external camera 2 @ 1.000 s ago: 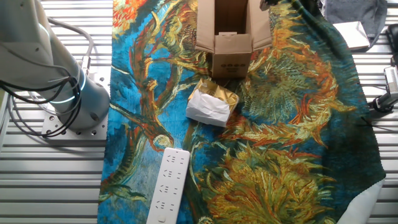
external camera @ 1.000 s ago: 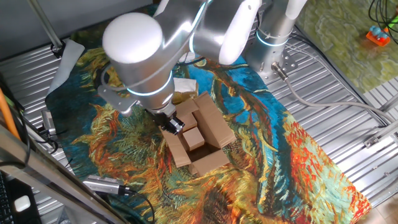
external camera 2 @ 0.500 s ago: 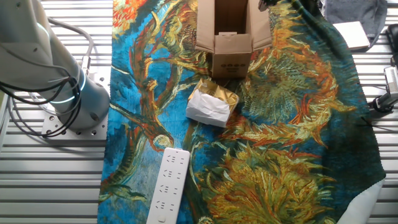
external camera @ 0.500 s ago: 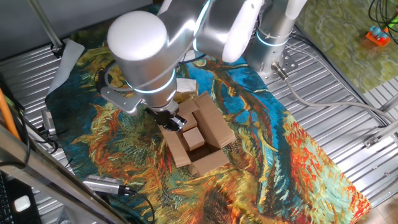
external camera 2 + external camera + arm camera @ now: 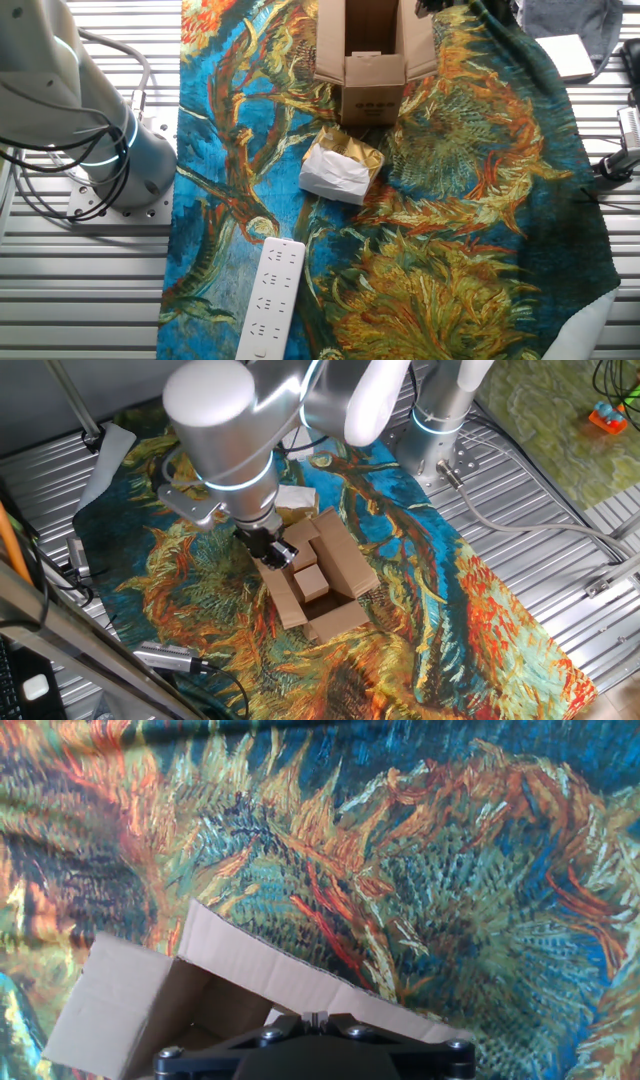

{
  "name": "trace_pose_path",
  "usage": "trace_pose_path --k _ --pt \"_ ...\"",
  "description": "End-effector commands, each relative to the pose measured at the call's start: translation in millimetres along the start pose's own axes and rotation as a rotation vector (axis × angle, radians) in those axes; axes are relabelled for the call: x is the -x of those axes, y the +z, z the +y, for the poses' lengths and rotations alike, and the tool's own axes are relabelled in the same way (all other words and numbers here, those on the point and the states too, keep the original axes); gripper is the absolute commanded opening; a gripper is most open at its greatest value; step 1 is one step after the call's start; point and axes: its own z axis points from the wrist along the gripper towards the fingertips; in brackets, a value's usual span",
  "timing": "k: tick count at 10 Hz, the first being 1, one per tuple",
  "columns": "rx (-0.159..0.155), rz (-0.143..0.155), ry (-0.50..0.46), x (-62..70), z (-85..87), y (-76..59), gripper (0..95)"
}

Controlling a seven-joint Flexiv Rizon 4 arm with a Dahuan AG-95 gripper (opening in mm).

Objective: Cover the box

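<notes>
The brown cardboard box [image 5: 340, 565] stands open on the patterned cloth, with its flaps spread outward. A small cardboard block [image 5: 311, 581] sits inside it. In the other fixed view the box [image 5: 372, 88] is at the top edge, open. My gripper [image 5: 272, 550] hangs at the box's left flap, fingers down and close to the cardboard. In the hand view the gripper [image 5: 315, 1018] is shut with nothing between the fingers, just above a raised flap [image 5: 285, 970], with the box's inside at lower left.
A crumpled white-and-tan paper packet [image 5: 341, 168] lies in front of the box. A white power strip [image 5: 270, 300] lies further along the cloth. The robot base [image 5: 120, 160] stands at the cloth's side. A metal cylinder [image 5: 170, 657] lies by the cloth's edge.
The arm has shifted a little, but the gripper has stayed almost in place at the left flap. The box and packet have not moved.
</notes>
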Motion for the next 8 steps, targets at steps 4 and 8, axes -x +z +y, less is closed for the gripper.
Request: trace_pose_path --k 4,8 --pt "-0.013 0.014 -0.019 0.9 3.8 -3.7 0.0" --pt "-0.017 0.005 0.135 34.2 63.0 -20.1 0.0"
